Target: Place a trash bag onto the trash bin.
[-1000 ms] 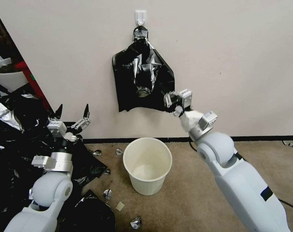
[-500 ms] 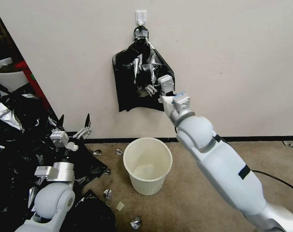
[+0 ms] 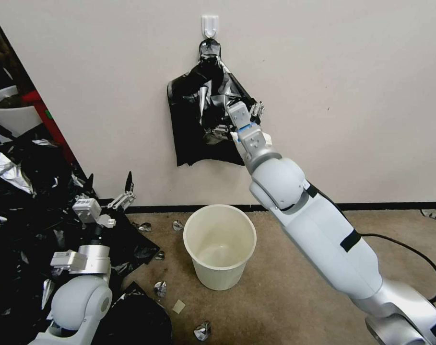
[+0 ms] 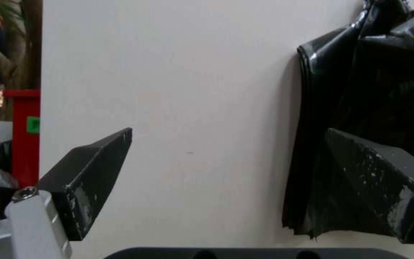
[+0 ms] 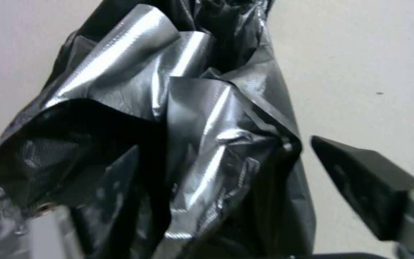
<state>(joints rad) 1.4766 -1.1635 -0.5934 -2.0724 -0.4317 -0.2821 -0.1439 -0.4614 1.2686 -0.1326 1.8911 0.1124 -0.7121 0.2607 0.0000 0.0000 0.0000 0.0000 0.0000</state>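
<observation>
A stack of black bags (image 3: pixel 189 139) hangs by its grey-taped neck from a white wall hook (image 3: pixel 209 25). Its frontmost trash bag (image 5: pixel 188 108), glossy with a silvery sheen, bulges out in crumpled folds. My right gripper (image 3: pixel 240 120) is raised against the middle of that front bag and stands open, one finger on each side of a fold (image 5: pixel 226 169). The cream-white trash bin (image 3: pixel 218 275) stands upright on the carpet below the bags. My left gripper (image 3: pixel 109 182) is open, low at the left and pointing at the wall, with nothing between its fingers (image 4: pixel 97 169).
A heap of black and silver plastic scraps (image 3: pixel 16 215) covers the floor at the left, behind my left arm. A white plant pot (image 3: pixel 6 115) and a red post (image 3: pixel 50 120) stand beyond it. Crumpled foil bits (image 3: pixel 160 288) lie around the bin. A black cable (image 3: pixel 419 254) runs at the right.
My right arm has swung left and up, taking its gripper from the hanging bags' lower right corner to the front bag's middle. My left gripper has sunk slightly.
</observation>
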